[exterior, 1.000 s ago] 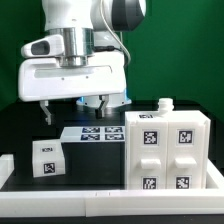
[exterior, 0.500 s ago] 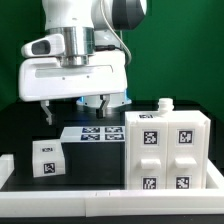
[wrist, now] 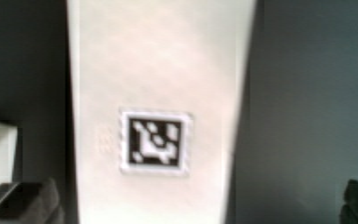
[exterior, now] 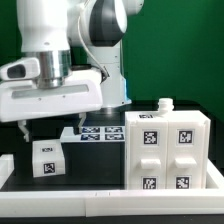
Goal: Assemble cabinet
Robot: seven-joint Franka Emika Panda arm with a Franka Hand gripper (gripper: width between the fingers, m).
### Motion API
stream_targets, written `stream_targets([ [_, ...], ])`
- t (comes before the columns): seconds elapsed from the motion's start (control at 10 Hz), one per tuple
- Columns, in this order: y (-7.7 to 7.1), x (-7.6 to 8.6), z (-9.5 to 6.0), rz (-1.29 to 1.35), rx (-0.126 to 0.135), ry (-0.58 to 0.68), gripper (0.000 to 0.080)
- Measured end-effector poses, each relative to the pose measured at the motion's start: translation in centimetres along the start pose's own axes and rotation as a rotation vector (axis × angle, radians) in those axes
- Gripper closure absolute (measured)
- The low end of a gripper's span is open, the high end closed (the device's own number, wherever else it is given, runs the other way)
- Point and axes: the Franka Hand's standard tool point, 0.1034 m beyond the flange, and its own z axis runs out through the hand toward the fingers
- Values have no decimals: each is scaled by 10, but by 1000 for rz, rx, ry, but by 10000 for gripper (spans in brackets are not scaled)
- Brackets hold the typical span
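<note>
**Cabinet: at 4 o'clock from the open gripper**

- **Item:** cabinet (exterior: 168,150). It stands upright on the exterior view's right, tagged panelled face toward the camera, with a small knob (exterior: 163,104) on top. It is about as wide as tall, so it shows no marked long axis. Nothing touches it.
- **Tool:** gripper (exterior: 48,125), on the only arm, hangs above the table. The cabinet lies at about 4 o'clock from it, well apart. The fingers (wrist: 16,200) are spread wide and carry nothing.
- **Between:** marker board (exterior: 100,133) at 3 o'clock from the gripper, just beside the cabinet.
- **Nearby:** cube (exterior: 47,158) at 6 o'clock, under the gripper.
- **Wrist view:** blurred white strip (wrist: 158,60) with one tag. Which piece it is cannot be told.
- **Surface:** black table (exterior: 95,165) with a white rim (exterior: 60,192) in front.
- **Room:** judged ample above the board for a sideways approach.
</note>
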Motion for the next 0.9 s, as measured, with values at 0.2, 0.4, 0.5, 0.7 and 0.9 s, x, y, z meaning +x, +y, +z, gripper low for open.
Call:
stream_targets([
  [0.2, 2, 1, 4, -2, 1, -3, 2],
  [0.4, 2, 1, 5, -3, 2, -4, 2],
  [0.5, 2, 0, 5, -3, 2, -5, 2],
  [0.7, 9, -9, 15, -48, 4, -13, 2],
  [0.9, 10, -16, 21, -58, 1, -15, 2],
])
